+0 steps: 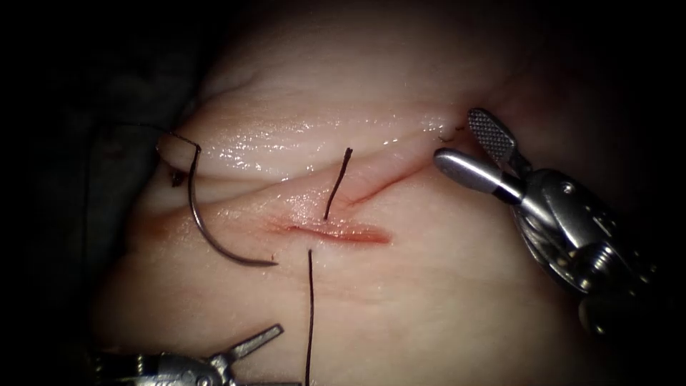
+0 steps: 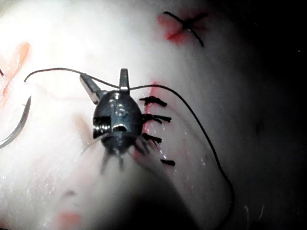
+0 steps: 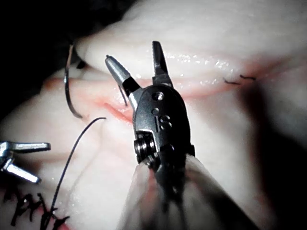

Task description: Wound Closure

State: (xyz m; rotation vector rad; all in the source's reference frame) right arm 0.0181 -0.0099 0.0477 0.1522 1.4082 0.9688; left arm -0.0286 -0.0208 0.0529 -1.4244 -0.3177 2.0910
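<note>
Left of the cut [image 1: 336, 231], the needle [image 1: 214, 236] lies free on the tissue [image 1: 443, 286], apart from both tools' open, empty fingers [image 1: 468, 174].

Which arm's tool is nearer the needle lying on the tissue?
Left. The left tool, jaws open and empty, sits just below the needle; the right tool, open and empty, is far across the cut.

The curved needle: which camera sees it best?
The endoscope view: the needle lies free on the tissue, left of the cut, its whole curve visible. Both tools hold nothing. The left wrist view catches part of it; the right wrist view shows it smaller.
</note>
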